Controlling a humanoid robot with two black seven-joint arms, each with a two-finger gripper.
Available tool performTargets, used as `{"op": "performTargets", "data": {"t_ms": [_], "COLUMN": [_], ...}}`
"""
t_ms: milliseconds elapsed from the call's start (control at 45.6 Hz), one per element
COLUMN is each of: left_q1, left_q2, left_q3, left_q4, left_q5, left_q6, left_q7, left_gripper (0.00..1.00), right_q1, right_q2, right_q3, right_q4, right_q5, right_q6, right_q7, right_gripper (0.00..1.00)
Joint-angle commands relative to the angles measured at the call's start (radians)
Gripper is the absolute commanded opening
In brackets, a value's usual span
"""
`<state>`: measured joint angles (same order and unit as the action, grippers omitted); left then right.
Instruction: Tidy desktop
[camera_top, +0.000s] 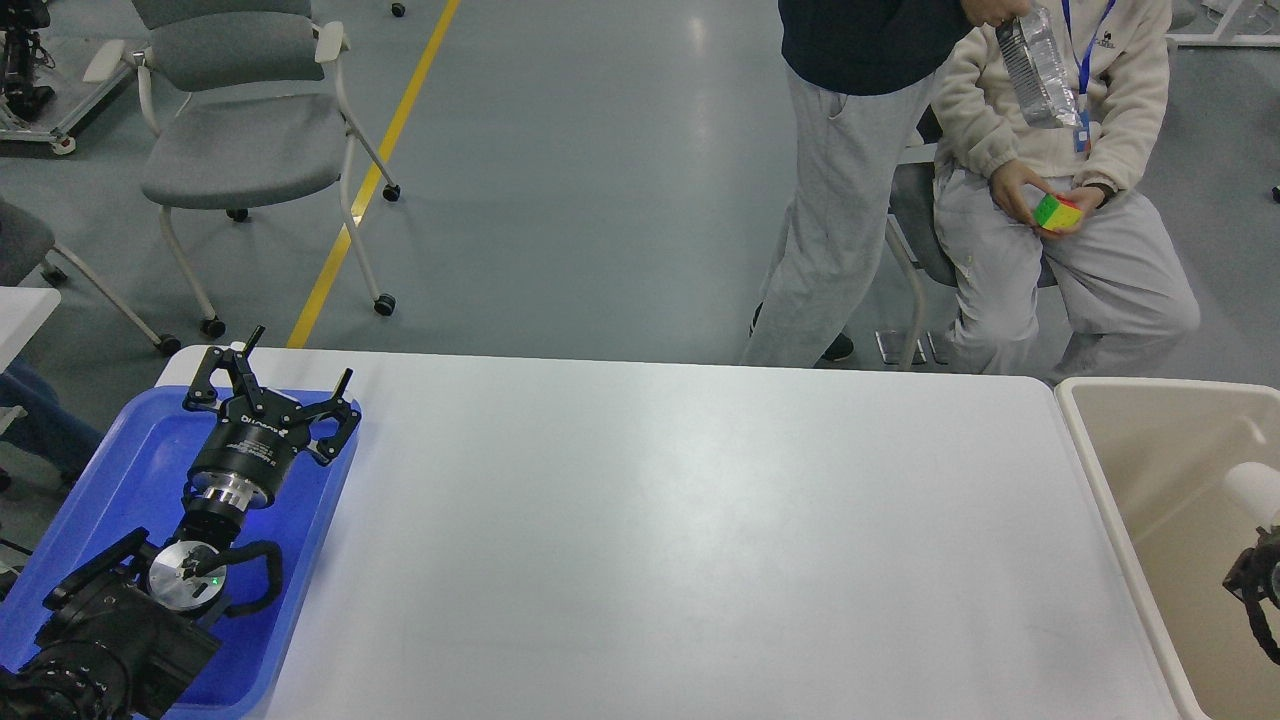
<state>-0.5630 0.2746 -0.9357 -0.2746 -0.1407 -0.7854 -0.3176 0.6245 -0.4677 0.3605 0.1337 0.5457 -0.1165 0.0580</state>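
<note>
Two containers flank your desktop (680, 540): a blue tray (140, 470) at its left end and a beige bin (1130, 450) at its right end. Your left gripper (298, 372) hangs over the tray with its fingers spread apart and nothing between them; the tray floor you can see around the arm is bare blue plastic, though the arm hides a good part of it. Inside the bin, a white rounded object (1255, 492) shows near the right edge of the view, and you cannot tell what it is. Your right gripper (1255, 585) sits just below that object, over the bin, cut off by the view's edge, so you cannot tell whether its fingers are apart or together. The desktop fills the middle of the view, white and matte, with its long axis running left to right from the tray to the bin. Its far edge runs straight across, with rounded corners at each end. Beyond that edge are grey floor with a yellow line (375, 170), a grey chair (250, 130) at far left, and two people at far right, one standing (850, 170) and one seated holding a coloured cube (1057, 212).
</note>
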Motion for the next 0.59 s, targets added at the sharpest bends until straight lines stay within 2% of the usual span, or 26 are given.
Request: {"op": "performTargets", "data": {"t_ms": [0, 285, 373, 438, 504, 570], "left_q1": [0.0, 0.0, 0.0, 0.0, 0.0, 0.0], "left_q2": [0.0, 0.0, 0.001, 0.001, 0.0, 0.0], "left_q3": [0.0, 0.0, 0.0, 0.0, 0.0, 0.0], "left_q4": [0.0, 0.0, 0.0, 0.0, 0.0, 0.0], "left_q5": [0.0, 0.0, 0.0, 0.0, 0.0, 0.0], "left_q6": [0.0, 0.0, 0.0, 0.0, 0.0, 0.0], "left_q7": [0.0, 0.0, 0.0, 0.0, 0.0, 0.0], "left_gripper": [1.0, 1.0, 1.0, 1.0, 1.0, 1.0], "right_q1": [-0.04, -0.06, -0.06, -0.06, -0.06, -0.058], "right_q2": [0.031, 0.041, 0.041, 0.04, 0.04, 0.04], "right_q3": [0.005, 0.005, 0.006, 0.008, 0.009, 0.009], "right_q4": [-0.014, -0.014, -0.014, -0.014, -0.014, -0.014], "right_q5": [-0.013, -0.013, -0.013, -0.013, -0.013, -0.013], "right_q6": [0.001, 0.001, 0.0, 0.0, 0.001, 0.001], "right_q7": [-0.001, 0.0, 0.0, 0.0, 0.0, 0.002], "right_gripper": [0.0, 0.01, 0.21, 0.59, 0.64, 0.79]}}
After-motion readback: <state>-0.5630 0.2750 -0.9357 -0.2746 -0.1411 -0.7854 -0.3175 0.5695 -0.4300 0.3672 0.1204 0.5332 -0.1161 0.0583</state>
